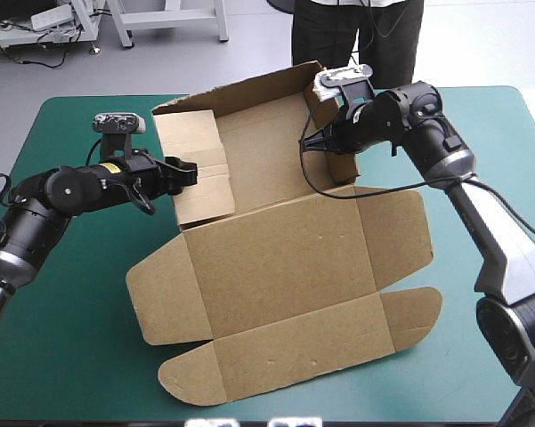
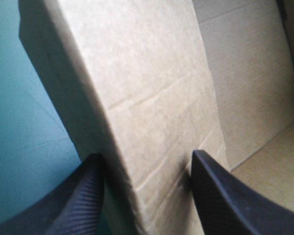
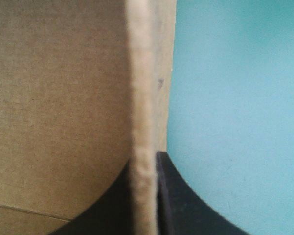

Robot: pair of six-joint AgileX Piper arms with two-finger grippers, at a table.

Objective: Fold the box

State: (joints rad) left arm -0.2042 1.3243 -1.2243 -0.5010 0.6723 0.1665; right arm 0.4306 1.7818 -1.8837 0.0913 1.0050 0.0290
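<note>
The brown box (image 1: 280, 267) lies mid-table with its far half raised into back and side walls and its lid and flaps flat toward the front. My left gripper (image 1: 189, 172) is at the left wall (image 1: 200, 142). Its black fingers stand apart on either side of that doubled wall (image 2: 151, 98), with the gripper (image 2: 146, 169) open around it. My right gripper (image 1: 313, 142) is at the right wall (image 1: 334, 165). In the right wrist view the wall's edge (image 3: 141, 98) runs between the nearly closed fingers of the gripper (image 3: 144, 176).
The teal-green cover (image 1: 71, 338) shows to the left, right and front of the box. The lid's rounded flaps (image 1: 196, 374) reach close to the table's front edge. The right arm's cable loops over the box's right side.
</note>
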